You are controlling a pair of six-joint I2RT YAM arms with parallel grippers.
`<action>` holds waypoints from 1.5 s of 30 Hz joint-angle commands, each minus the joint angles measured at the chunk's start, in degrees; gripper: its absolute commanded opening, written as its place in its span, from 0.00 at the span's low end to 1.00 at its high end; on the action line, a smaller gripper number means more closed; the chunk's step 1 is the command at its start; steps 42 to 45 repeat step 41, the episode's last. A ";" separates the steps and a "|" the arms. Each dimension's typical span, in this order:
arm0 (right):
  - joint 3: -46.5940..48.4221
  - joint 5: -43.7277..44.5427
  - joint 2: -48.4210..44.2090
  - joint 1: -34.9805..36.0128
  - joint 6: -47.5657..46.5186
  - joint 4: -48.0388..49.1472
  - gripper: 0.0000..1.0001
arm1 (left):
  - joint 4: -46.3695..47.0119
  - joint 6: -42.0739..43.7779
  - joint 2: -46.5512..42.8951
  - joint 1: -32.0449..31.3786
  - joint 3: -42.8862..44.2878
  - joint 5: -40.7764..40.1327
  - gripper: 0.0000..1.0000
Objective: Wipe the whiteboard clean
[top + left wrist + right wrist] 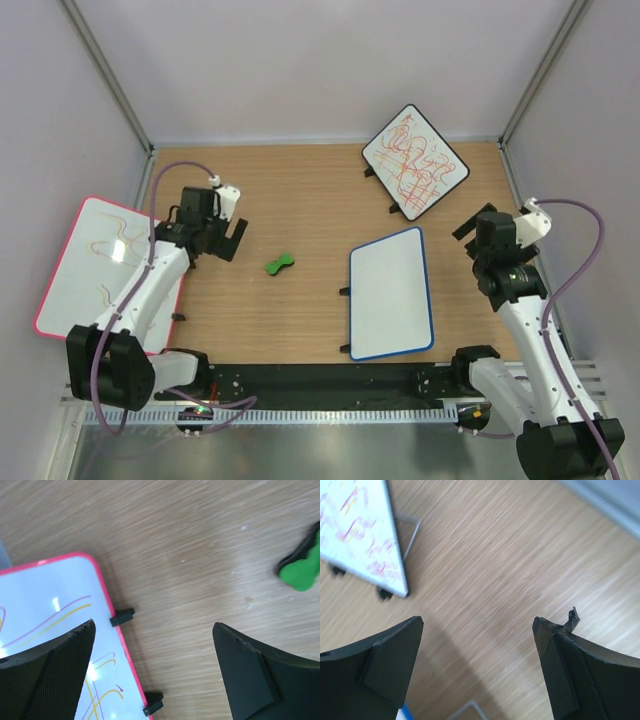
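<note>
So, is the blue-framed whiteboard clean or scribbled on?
Clean: in the overhead view the whiteboard is plain white inside its blue frame, with no marks visible.

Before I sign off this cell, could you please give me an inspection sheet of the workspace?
Surface: wooden table, no spills seen.
Job's things: whiteboard lies flat, no marks seen; green eraser lies apart, to its left.
Clutter: pink board with faint lines, at the left edge; black-framed board with red scribbles, at the back, right of centre.
Grippers: left gripper open, empty; right gripper open, empty.
Cables: purple cables, one looping off each arm.
Surroundings: pale walls with metal posts.
</note>
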 commanded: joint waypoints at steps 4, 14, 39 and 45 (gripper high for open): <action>-5.31 28.93 -0.29 0.24 13.70 -1.47 1.00 | 3.61 -4.28 -4.57 1.55 -9.94 -9.61 1.00; -13.32 27.10 1.03 0.24 8.38 7.66 1.00 | 12.58 -5.08 -9.67 1.55 -20.42 -5.85 1.00; -21.68 20.06 -4.16 0.15 2.11 20.86 1.00 | 13.38 -5.52 -8.44 1.55 -20.95 -5.75 1.00; -21.77 19.45 -4.16 0.15 2.20 21.38 1.00 | 13.38 -5.52 -8.35 1.55 -20.87 -5.84 1.00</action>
